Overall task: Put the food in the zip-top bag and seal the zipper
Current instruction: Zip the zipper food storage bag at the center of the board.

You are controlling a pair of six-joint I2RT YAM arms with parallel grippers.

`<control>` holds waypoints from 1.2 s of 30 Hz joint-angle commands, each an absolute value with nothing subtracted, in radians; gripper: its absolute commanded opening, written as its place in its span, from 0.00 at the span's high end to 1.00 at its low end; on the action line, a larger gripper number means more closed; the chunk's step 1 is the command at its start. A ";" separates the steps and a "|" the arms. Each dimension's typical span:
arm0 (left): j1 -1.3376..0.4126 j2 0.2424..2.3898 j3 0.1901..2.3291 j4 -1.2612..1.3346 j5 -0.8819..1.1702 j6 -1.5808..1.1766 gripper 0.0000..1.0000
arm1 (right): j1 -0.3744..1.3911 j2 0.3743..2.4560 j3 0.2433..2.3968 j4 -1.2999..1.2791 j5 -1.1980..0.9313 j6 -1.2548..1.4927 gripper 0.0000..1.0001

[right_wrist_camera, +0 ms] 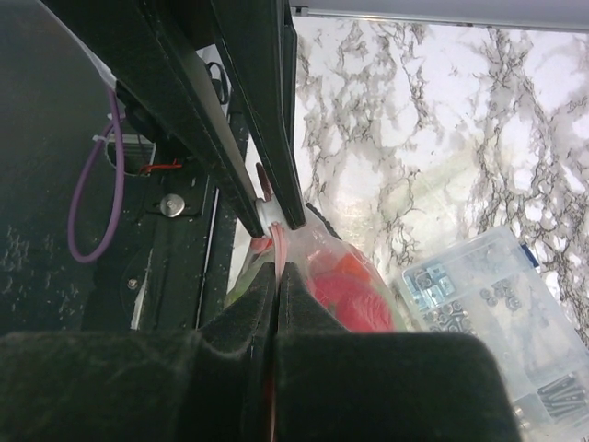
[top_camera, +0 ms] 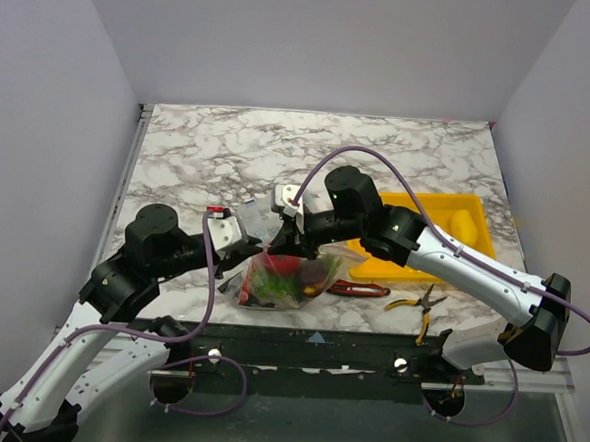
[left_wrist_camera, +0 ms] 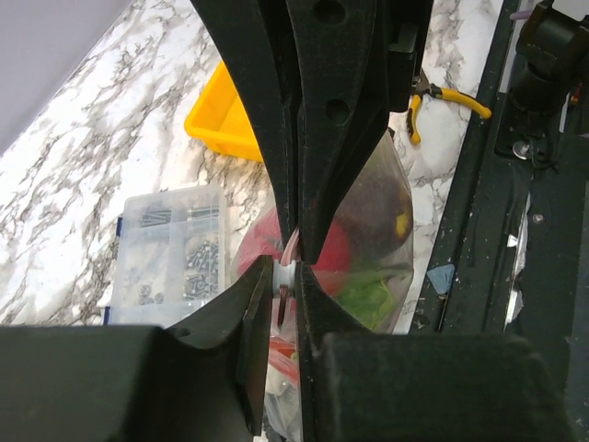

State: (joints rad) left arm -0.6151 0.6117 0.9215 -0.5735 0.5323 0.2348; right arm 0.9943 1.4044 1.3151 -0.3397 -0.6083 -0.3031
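- The left gripper (left_wrist_camera: 283,282) is clamped tight on the zipper (left_wrist_camera: 289,250). This is the pinkish-red strip along the mouth of the zip-top bag (left_wrist_camera: 391,267), and its small white slider stands pinched between the gripper's two black fingers.
- The right gripper (right_wrist_camera: 278,273) is pressed closed on that strip. Its fingertips are just beside the left gripper's, almost tip to tip.
- The clear bag hangs below both sets of fingertips, its lower end down on the marble table (top_camera: 209,146).
- The food is inside the bag, beneath the grippers. It includes a red tomato (left_wrist_camera: 336,253), a bright green piece (left_wrist_camera: 373,299) and a dark purple eggplant (left_wrist_camera: 373,207) with a speck of yellow beside it.
- Whether the strip is sealed along its whole length cannot be told.
- A clear compartment box of screws (left_wrist_camera: 175,249) lies on the table just beyond the grippers, close to the bag.
- A yellow tray (top_camera: 437,198) sits to the right of the right gripper, partly under that arm.
- A red-handled tool (top_camera: 359,288) and yellow-handled pliers (top_camera: 417,304) lie right of the bag, nearer the arm bases.
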 commanded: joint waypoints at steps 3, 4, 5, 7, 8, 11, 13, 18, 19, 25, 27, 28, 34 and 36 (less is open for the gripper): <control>-0.615 0.650 0.913 -0.471 0.626 0.202 0.89 | 1.002 1.401 1.330 -0.262 -0.675 -0.281 1.00; -0.615 0.654 0.910 -0.461 0.633 0.197 0.90 | 1.003 1.402 1.331 -0.261 -0.673 -0.281 1.00; -0.615 0.658 0.910 -0.456 0.644 0.194 0.90 | 1.002 1.403 1.329 -0.258 -0.673 -0.281 1.00; -0.615 0.662 0.905 -0.445 0.668 0.187 0.90 | 1.002 1.403 1.330 -0.256 -0.671 -0.281 1.00; -0.615 0.663 0.903 -0.439 0.681 0.185 0.90 | 1.003 1.402 1.329 -0.253 -0.671 -0.282 1.00; -0.615 0.682 0.897 -0.426 0.703 0.177 0.90 | 1.002 1.396 1.323 -0.239 -0.679 -0.279 1.00; -0.615 0.704 0.896 -0.417 0.726 0.168 0.90 | 1.002 1.392 1.317 -0.221 -0.688 -0.271 1.00; -0.615 0.695 0.888 -0.399 0.694 0.146 0.76 | 1.002 1.376 1.295 -0.210 -0.660 -0.265 1.00; -0.614 0.676 0.890 -0.411 0.673 0.145 0.66 | 1.002 1.366 1.282 -0.209 -0.648 -0.262 1.00; -0.614 0.505 0.895 -0.550 0.527 0.134 0.20 | 1.002 1.298 1.205 -0.205 -0.597 -0.253 1.00; -0.612 0.427 0.872 -0.564 0.488 0.123 0.18 | 1.003 1.282 1.186 -0.196 -0.601 -0.250 1.00; -0.612 0.399 0.854 -0.560 0.474 0.116 0.16 | 1.002 1.276 1.176 -0.188 -0.604 -0.249 1.00; -0.611 0.397 0.796 -0.546 0.500 0.119 0.28 | 1.002 1.266 1.169 -0.188 -0.609 -0.268 1.00; -0.611 0.413 0.785 -0.515 0.521 0.128 0.36 | 1.002 1.269 1.174 -0.193 -0.609 -0.272 1.00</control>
